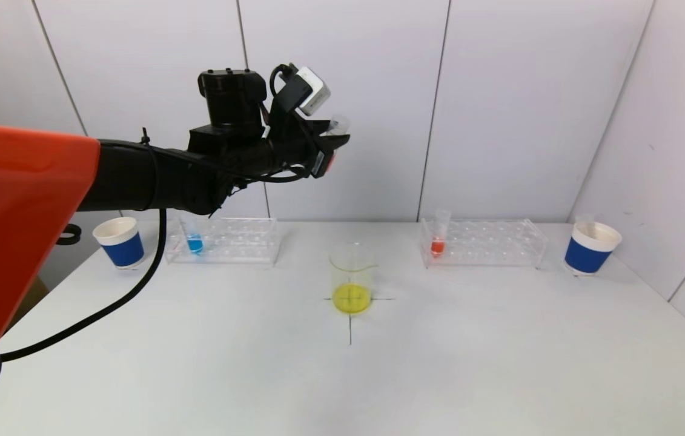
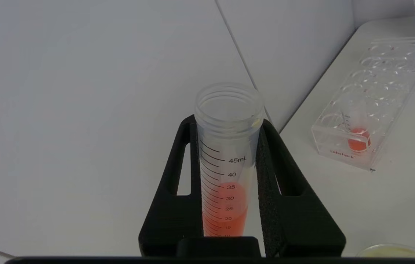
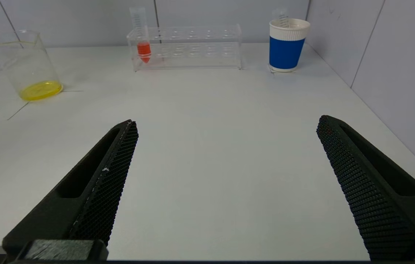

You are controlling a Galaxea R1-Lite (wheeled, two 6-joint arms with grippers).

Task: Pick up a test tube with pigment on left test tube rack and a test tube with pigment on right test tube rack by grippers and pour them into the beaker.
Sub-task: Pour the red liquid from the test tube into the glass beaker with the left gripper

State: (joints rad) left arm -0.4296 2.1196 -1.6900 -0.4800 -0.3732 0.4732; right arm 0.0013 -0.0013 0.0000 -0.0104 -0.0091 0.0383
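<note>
Test tubes w/ pigment: we count three; one orange tube [image 2: 225,176] clamped in our left gripper [image 2: 225,190], raised well above the table [image 1: 378,375] and roughly over the beaker [image 1: 352,278] but not yet tipped (open mouth up, liquid sitting in its lower part); one blue tube [image 1: 194,239] in the left rack [image 1: 224,240]; one orange tube [image 1: 438,233] at the near-beaker end of the right rack [image 1: 483,242].

Progress, as we judge it: left pick done, pour still to come; right pick not started, since our right gripper [image 3: 225,190] hangs low over the table's front w/ fingers spread wide and nothing between them.

Beaker: one, on the cross mark, w/ a yellow layer at its bottom; racks: two; blue paper cups: two, left cup [image 1: 119,241] and right cup [image 1: 590,247], each outboard of its rack.
</note>
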